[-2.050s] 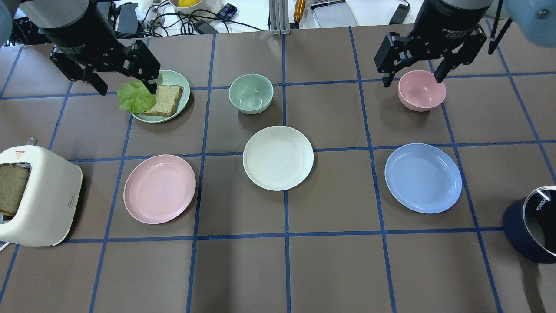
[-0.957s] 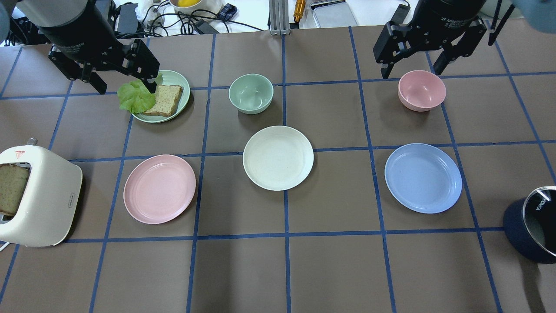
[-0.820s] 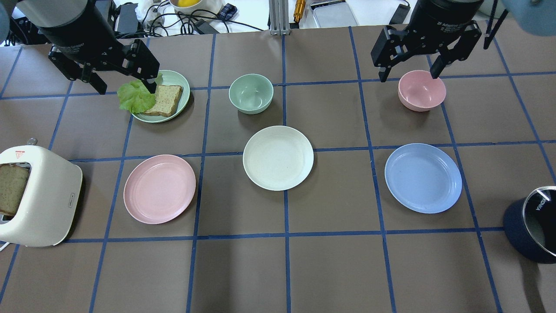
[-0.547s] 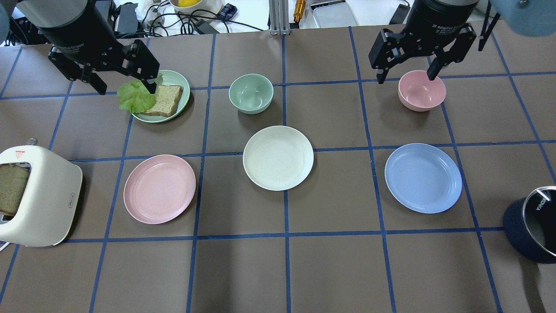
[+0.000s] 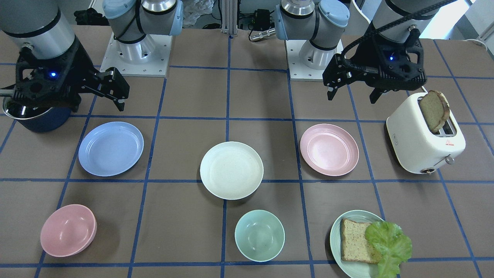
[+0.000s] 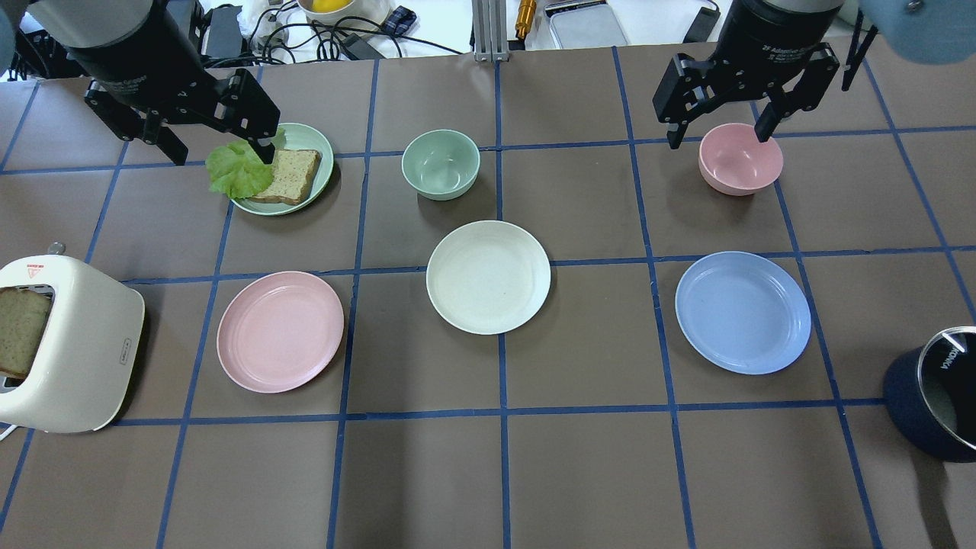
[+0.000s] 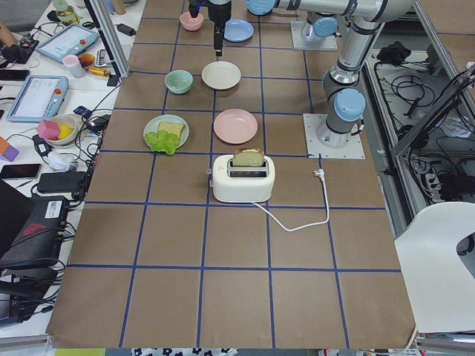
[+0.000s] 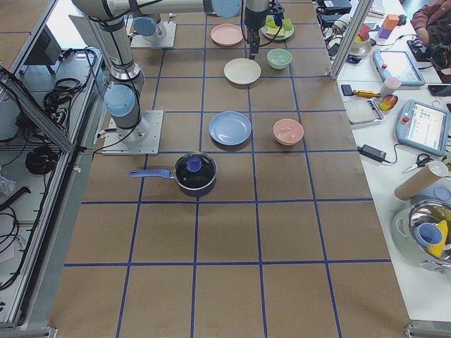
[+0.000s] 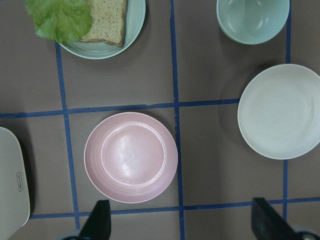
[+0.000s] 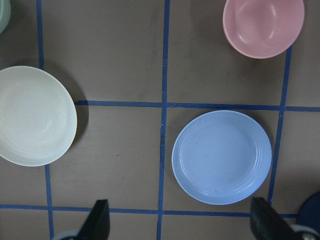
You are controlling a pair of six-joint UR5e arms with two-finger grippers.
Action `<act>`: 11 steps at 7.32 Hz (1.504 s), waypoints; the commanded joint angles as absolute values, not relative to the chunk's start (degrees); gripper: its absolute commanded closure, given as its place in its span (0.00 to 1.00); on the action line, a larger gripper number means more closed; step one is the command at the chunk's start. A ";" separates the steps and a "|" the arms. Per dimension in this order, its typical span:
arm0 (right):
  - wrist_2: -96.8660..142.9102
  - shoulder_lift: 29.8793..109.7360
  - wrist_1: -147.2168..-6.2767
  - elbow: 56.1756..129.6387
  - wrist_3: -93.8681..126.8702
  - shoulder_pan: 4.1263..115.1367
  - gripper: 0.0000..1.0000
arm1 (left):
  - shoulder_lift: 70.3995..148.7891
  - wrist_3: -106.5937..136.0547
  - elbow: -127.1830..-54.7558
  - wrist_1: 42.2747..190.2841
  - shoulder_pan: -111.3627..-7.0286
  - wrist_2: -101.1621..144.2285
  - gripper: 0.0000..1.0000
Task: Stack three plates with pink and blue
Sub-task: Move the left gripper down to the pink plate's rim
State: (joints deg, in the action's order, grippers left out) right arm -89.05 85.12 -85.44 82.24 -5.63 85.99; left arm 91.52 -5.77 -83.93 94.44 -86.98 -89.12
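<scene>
Three plates lie apart on the brown table. The pink plate [image 6: 280,331] is at the left, the cream plate [image 6: 488,277] in the middle and the blue plate [image 6: 742,312] at the right. My left gripper [image 6: 223,156] is open and empty, high over the far left. In its wrist view the pink plate [image 9: 131,157] lies below between the fingertips [image 9: 100,222]. My right gripper [image 6: 718,137] is open and empty, high over the far right. The blue plate [image 10: 221,157] lies below it.
A green plate with bread and lettuce [image 6: 305,137] sits at the far left. A mint bowl [image 6: 441,164] is behind the cream plate, and a pink bowl [image 6: 740,158] is behind the blue plate. A white toaster [image 6: 69,343] stands at the left edge and a dark pot [image 6: 934,393] at the right edge.
My right gripper has drifted a little, first left and back, then slightly right, and stays open. My left gripper and the plates have not moved.
</scene>
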 commanded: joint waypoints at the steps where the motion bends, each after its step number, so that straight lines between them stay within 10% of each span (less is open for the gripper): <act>1: -88.94 85.43 -85.25 82.27 -11.22 79.57 0.00 | 92.19 -5.19 -86.56 94.40 -86.75 -89.47 0.00; 11: -89.12 84.99 -100.14 99.28 -30.41 58.62 0.05 | 98.78 -4.30 -124.28 47.04 -86.92 -89.38 0.00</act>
State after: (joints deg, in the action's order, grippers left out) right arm -89.44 85.32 -94.82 95.57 -30.24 59.71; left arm 97.54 -4.14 -122.59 51.50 -86.86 -89.40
